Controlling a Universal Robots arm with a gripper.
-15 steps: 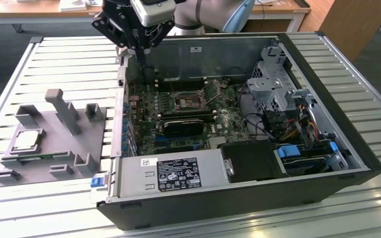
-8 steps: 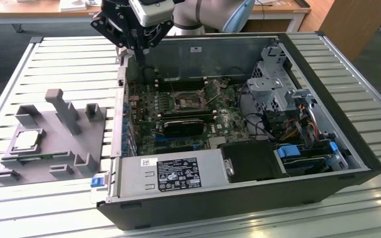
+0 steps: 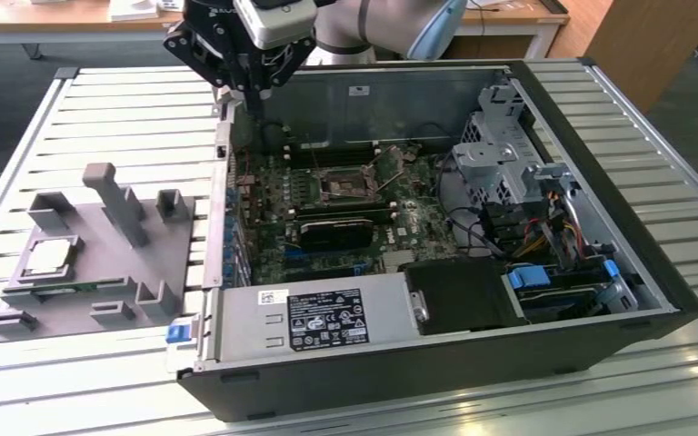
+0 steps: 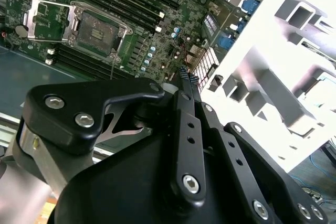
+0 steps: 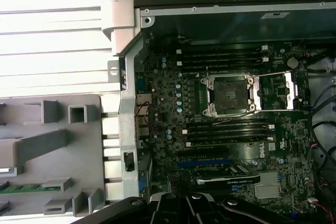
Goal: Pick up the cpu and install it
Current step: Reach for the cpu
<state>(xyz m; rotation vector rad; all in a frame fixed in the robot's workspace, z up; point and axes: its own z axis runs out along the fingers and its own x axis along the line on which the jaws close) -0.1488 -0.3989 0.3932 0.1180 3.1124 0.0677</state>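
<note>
The cpu [image 3: 52, 256], a small silver square chip, lies flat in a pocket of the grey plastic holder [image 3: 143, 259] on the slatted table at the exterior view's left. My black gripper [image 3: 244, 91] hangs above the back left corner of the open computer case [image 3: 446, 363], far from the cpu. Its fingers look shut with nothing between them. In both wrist views the gripper [image 4: 188, 77] [image 5: 177, 179] points down at the green motherboard. The empty cpu socket [image 3: 346, 184] [image 4: 97, 31] [image 5: 230, 95] sits there with its metal load plate [image 5: 275, 90] swung open.
Inside the case sit a black card [image 3: 331, 232], a power supply with a white label [image 3: 313, 318], a drive cage [image 3: 501, 154] and loose cables [image 3: 531, 227]. The holder has tall upright posts [image 3: 113, 200]. The slatted table [image 3: 131, 118] has an edge at the exterior view's left.
</note>
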